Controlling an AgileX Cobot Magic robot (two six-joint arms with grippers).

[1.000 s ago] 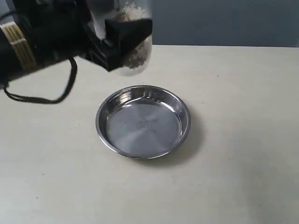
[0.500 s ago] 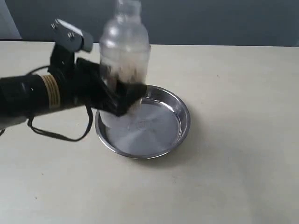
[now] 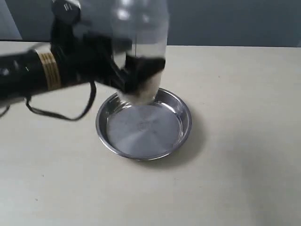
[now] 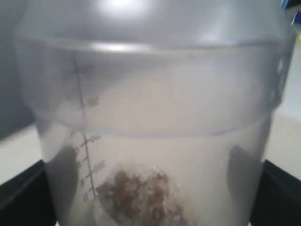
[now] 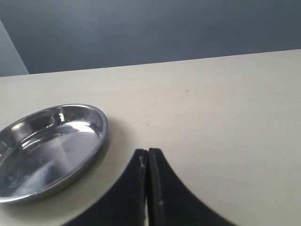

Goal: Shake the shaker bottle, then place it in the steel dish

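Note:
The frosted shaker bottle (image 3: 141,42) hangs upright in the air over the far rim of the steel dish (image 3: 181,136), its cap cut off by the top of the exterior view. My left gripper (image 3: 138,75) is shut on its lower body, black fingers on both sides. Up close, the shaker bottle (image 4: 155,141) fills the left wrist view, brown granules (image 4: 141,193) gathered at its bottom. The steel dish (image 5: 28,188) lies flat on the table beside my right gripper (image 5: 148,153), which is shut with nothing in it and does not show in the exterior view.
A cream table (image 3: 235,94) runs under everything, with a dark grey wall behind. A black cable (image 3: 61,115) droops from the left arm toward the table, left of the dish.
The left gripper has lifted the bottle from low over the dish to higher and slightly right; a second ago it was higher still. The motion blurs it. The dish has stayed put.

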